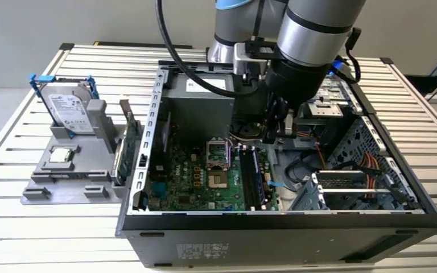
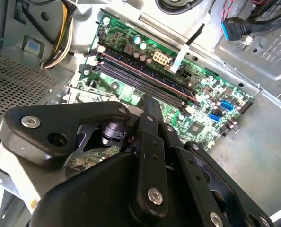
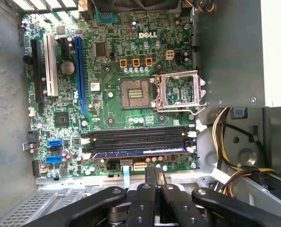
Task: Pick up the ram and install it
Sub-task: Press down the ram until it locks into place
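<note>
The ram (image 3: 138,152) is a slim bluish stick lying in the memory slot nearest the motherboard's edge, beside three empty black slots (image 3: 138,137). In the exterior view the ram (image 1: 256,176) runs along the right side of the green motherboard (image 1: 196,176) inside the open computer case. My gripper (image 3: 154,174) hovers just past the board's edge beside the ram, fingers pressed together with nothing between them. In the second wrist view the shut gripper (image 2: 147,105) points at the memory slots (image 2: 140,78). In the exterior view the gripper (image 1: 270,135) hangs inside the case above the slots' far end.
A grey holder (image 1: 66,170) on the exterior view's left carries a silver hard drive in a blue frame (image 1: 70,111) and a green card with a metal bracket (image 1: 130,148). The open processor socket (image 3: 178,91), power supply (image 1: 203,94), cables (image 3: 225,137) and drive cage (image 1: 363,176) crowd the case.
</note>
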